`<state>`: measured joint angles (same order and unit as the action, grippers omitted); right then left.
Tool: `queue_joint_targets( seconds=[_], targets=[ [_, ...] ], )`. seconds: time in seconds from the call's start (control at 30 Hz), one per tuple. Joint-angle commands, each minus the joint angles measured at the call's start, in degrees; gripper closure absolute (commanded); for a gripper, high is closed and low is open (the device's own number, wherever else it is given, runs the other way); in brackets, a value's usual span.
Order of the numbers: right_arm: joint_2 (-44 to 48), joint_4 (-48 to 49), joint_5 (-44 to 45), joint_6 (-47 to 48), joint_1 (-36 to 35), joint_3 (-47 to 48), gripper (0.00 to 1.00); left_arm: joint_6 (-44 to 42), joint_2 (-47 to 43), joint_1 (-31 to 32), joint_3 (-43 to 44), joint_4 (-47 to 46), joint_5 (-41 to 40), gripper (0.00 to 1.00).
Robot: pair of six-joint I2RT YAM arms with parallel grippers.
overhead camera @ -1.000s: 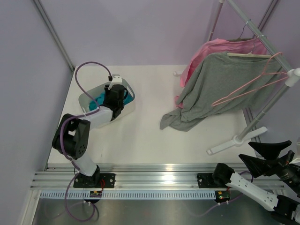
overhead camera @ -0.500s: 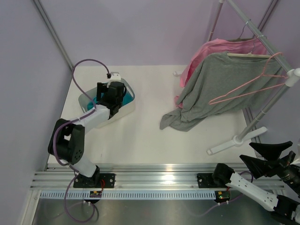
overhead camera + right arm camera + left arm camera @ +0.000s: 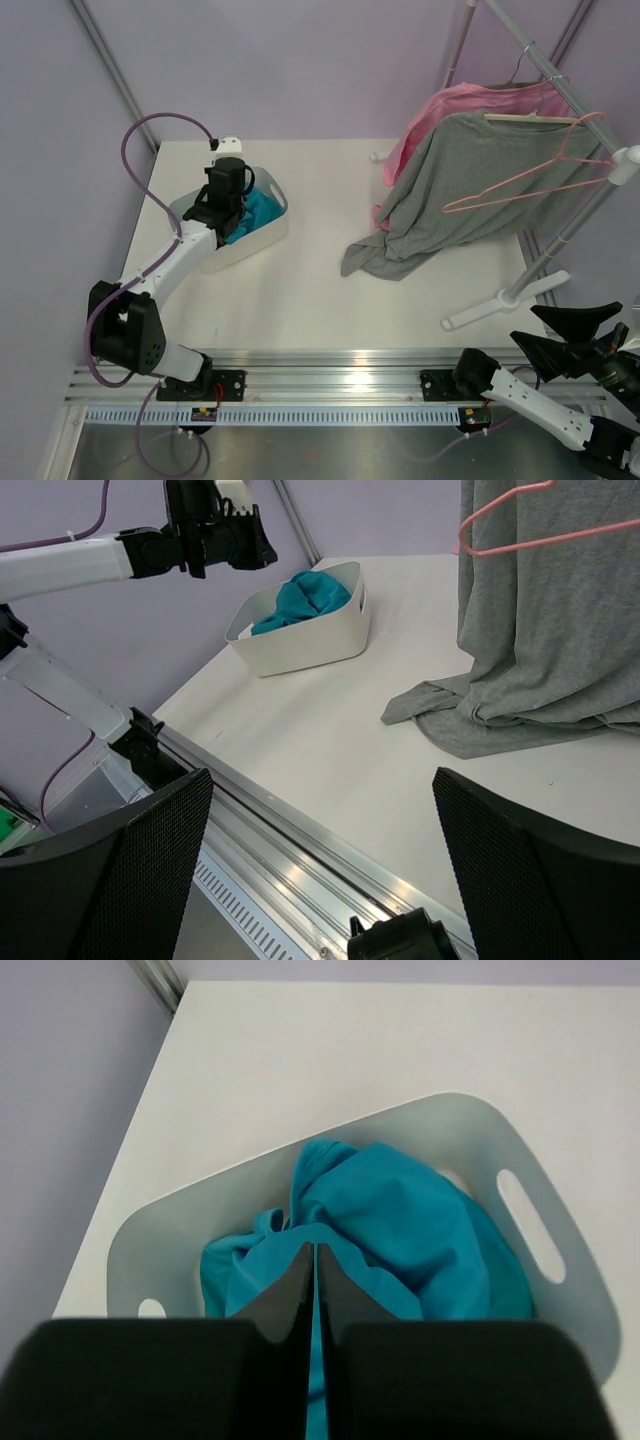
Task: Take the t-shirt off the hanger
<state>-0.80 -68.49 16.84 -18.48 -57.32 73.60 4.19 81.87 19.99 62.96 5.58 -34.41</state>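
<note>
The teal t-shirt (image 3: 258, 208) lies bunched in a white basket (image 3: 262, 236) at the table's back left. It also shows in the left wrist view (image 3: 400, 1230) and the right wrist view (image 3: 300, 598). The thin pink wire hanger (image 3: 520, 180) hangs bare on the rack rail at the right, in front of a grey t-shirt, and shows in the right wrist view (image 3: 520, 525). My left gripper (image 3: 236, 192) hovers above the basket's left side with jaws shut and nothing in them (image 3: 312, 1248). My right gripper (image 3: 560, 335) is open and empty at the near right, off the table (image 3: 322, 780).
A grey t-shirt (image 3: 450, 190) on a wooden hanger drapes down onto the table; a pink t-shirt (image 3: 450, 105) hangs behind it. The rack's white foot (image 3: 500, 300) and pole stand at the right. The aluminium rail (image 3: 330, 362) runs along the near edge.
My left gripper has lifted out of the basket, leaving the teal t-shirt in it. The pink hanger has swung slightly. The right arm is still.
</note>
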Motion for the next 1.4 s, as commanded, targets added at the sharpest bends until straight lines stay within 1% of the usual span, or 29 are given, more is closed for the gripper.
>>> queue_joint_targets(
  seconds=[0.0,0.13,0.27,0.4,0.57,0.67,0.77,0.9,0.93,0.97,1.0,1.03,1.07,1.1,1.2,1.27,1.37],
  targets=[
    [5.5,-0.2,-0.1,0.4,0.0,0.3,0.01,3.5,3.6,-3.1,4.5,2.0,5.4,1.00],
    [4.9,1.2,-0.8,1.0,0.0,-0.4,0.00,6.3,7.9,-4.2,6.7,3.4,5.9,1.00],
    [4.2,2.3,-2.2,1.3,0.0,-0.8,0.00,7.0,13.5,-5.0,11.1,8.7,4.8,1.00],
    [5.4,2.7,-2.8,1.4,-0.1,-1.2,0.00,6.9,18.1,-5.6,11.7,10.8,4.6,1.00],
    [5.5,3.2,-2.3,1.3,0.0,-1.3,0.00,9.1,22.2,-8.3,11.8,12.0,7.2,1.00],
    [4.0,2.7,-1.8,1.2,-0.1,-1.1,0.01,9.2,23.4,-8.9,11.7,12.2,8.4,1.00],
    [3.0,3.2,-1.5,0.8,0.0,-1.4,0.01,9.8,25.0,-8.9,12.9,14.4,10.3,1.00],
    [2.2,4.0,-1.8,0.0,0.0,-1.5,0.01,10.0,21.5,-8.9,13.2,16.3,9.5,0.99],
    [2.0,4.0,-2.2,-0.5,0.0,-1.6,0.01,9.8,18.6,-8.9,13.2,16.6,8.5,0.95],
    [1.9,4.2,-2.2,-0.9,0.0,-1.8,0.00,9.4,15.6,-8.9,13.2,17.1,8.6,0.84],
    [1.9,4.3,-2.2,-1.0,0.0,-1.8,0.00,9.3,15.6,-8.9,13.2,17.4,8.6,0.75],
    [1.8,4.4,-1.6,-1.0,0.0,-1.9,0.00,9.3,12.5,-8.8,13.2,17.8,8.6,0.64],
    [1.5,4.6,-1.3,-1.0,0.0,-2.0,0.00,9.4,10.8,-8.8,12.5,17.8,8.9,0.47],
    [1.4,4.6,-0.8,-1.1,0.0,-2.0,0.00,9.5,9.0,-8.8,12.1,17.9,10.1,0.42],
    [1.0,4.3,-0.1,-1.5,0.0,-1.9,0.01,9.4,3.1,-8.8,10.5,17.9,13.5,0.30],
    [-0.7,4.2,-0.4,-2.2,0.0,-1.8,0.00,10.0,1.0,-8.8,10.2,19.3,14.5,0.29],
    [-0.7,4.6,-1.1,-3.3,0.0,-1.9,0.00,10.9,0.2,-8.7,9.8,22.5,15.0,0.33]
  ],
)
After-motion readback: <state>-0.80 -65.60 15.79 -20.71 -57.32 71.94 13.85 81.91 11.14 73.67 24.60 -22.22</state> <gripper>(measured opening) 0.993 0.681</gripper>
